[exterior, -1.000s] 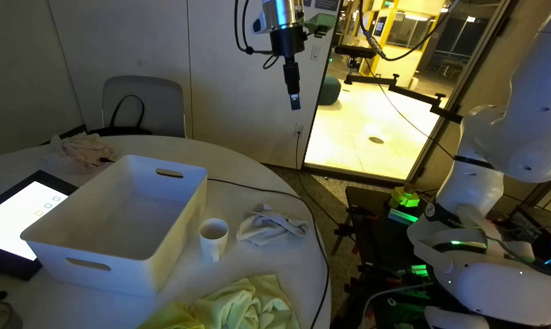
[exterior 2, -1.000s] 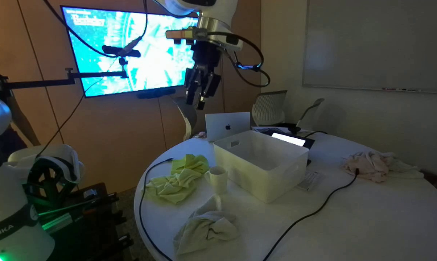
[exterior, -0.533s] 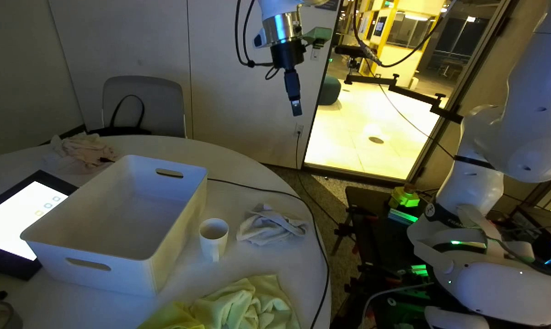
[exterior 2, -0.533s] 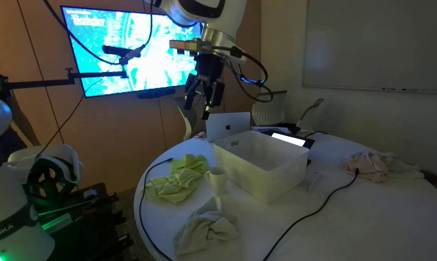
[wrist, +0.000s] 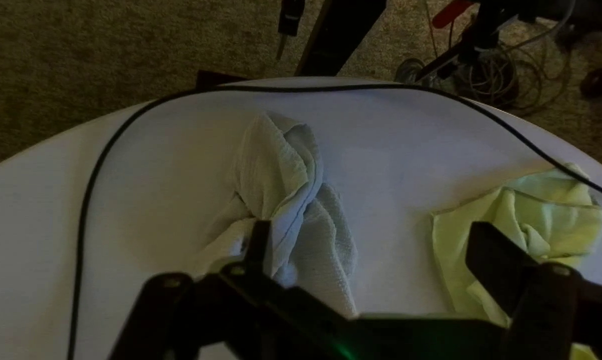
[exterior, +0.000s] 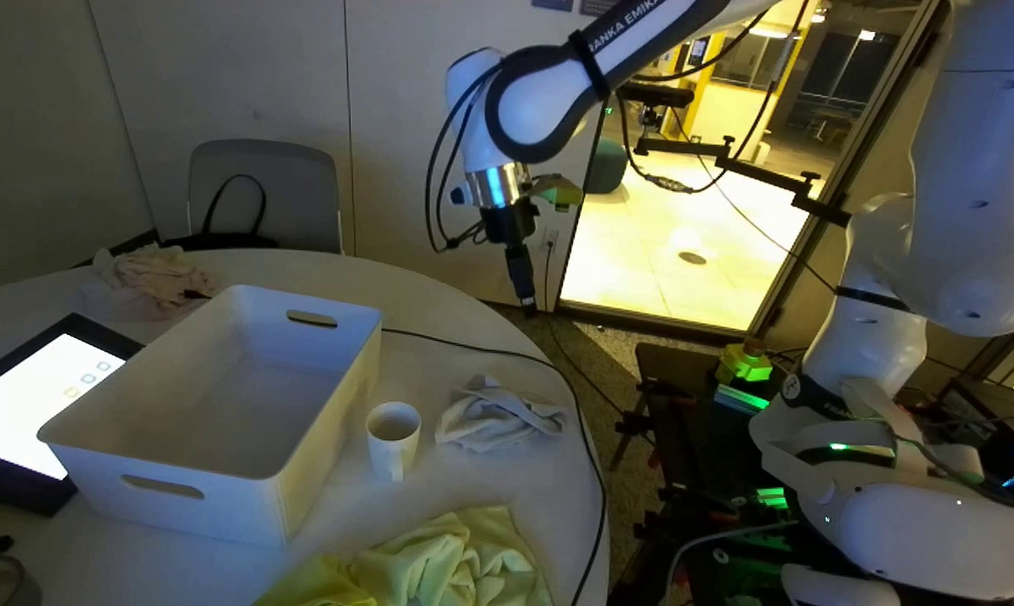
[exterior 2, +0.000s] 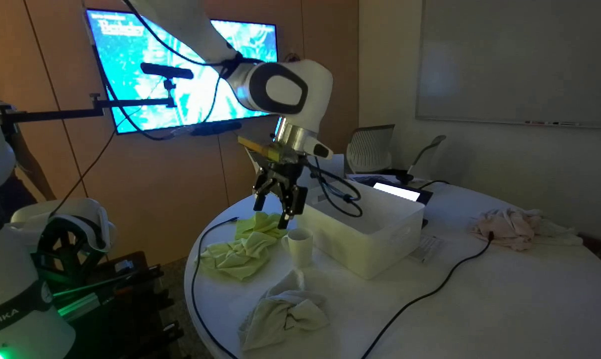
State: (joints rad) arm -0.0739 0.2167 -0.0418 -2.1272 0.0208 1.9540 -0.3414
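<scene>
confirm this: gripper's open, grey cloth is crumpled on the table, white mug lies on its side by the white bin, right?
Not quite: both exterior views show the white mug standing upright by the white bin, not on its side. The rest holds: the gripper is open and the grey cloth is crumpled on the table.

On the round white counter (exterior 2: 509, 299), a flat lit display (exterior: 39, 404) and a black cable (wrist: 81, 235) near the edge; beyond the counter, in an exterior view, a glowing wall screen (exterior 2: 190, 99), pale chair (exterior 2: 370, 149) and whiteboard (exterior 2: 519, 60).
</scene>
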